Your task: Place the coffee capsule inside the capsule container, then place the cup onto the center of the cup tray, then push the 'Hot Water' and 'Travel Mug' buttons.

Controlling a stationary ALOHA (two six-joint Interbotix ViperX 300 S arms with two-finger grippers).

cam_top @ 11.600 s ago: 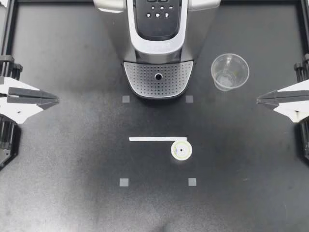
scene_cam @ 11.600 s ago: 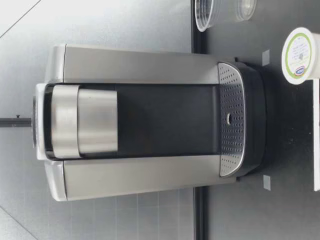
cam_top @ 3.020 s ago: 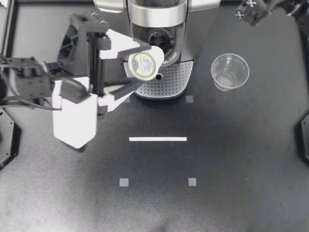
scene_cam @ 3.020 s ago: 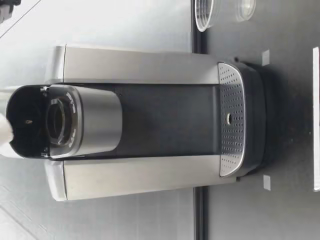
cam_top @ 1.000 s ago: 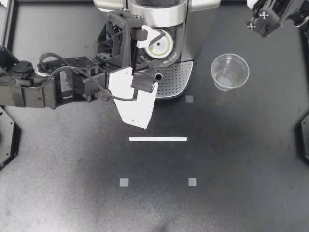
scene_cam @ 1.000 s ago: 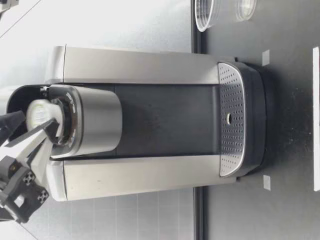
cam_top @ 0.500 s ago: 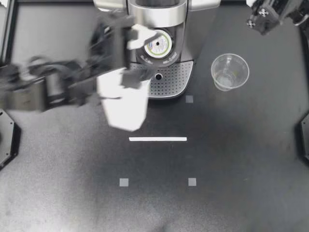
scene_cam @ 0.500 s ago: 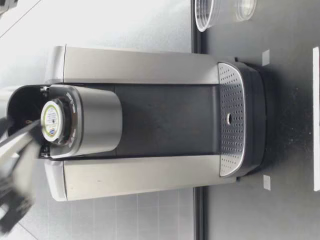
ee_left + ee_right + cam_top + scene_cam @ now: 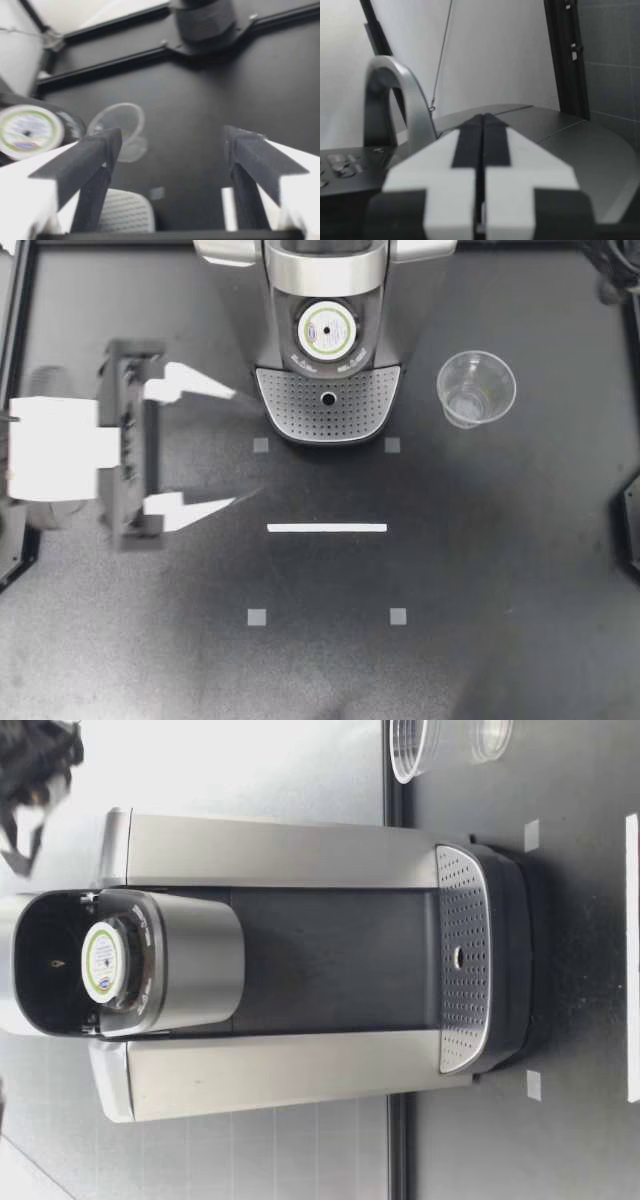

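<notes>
Desk (image 9: 500, 590): dark mat, carrying everything.

Coffee machine (image 9: 410, 310): standing at the upper centre of the top view, brew head lying open.

Left gripper (image 9: 235, 448): hovering at mid-left of the top view, fingers spread wide, nothing between them.

Right gripper (image 9: 481, 125): fingers pressing together on nothing, pointing over the machine's upper body in its wrist view.

Cup tray (image 9: 300, 410): sitting bare at the machine's foot.

Cup (image 9: 476, 387): standing upright on the desk, upper right of centre, just beside the tray and apart from it. Clear thin plastic, so I am judging it light, springy-walled, slick and easy to crush or tip. I am favouring a gentle pinch across the wall below the rim, or one finger inside the rim and one outside.

Coffee capsule (image 9: 327, 328): sitting in the capsule container (image 9: 327, 362), foil lid up, so the first step is looking done.
</notes>
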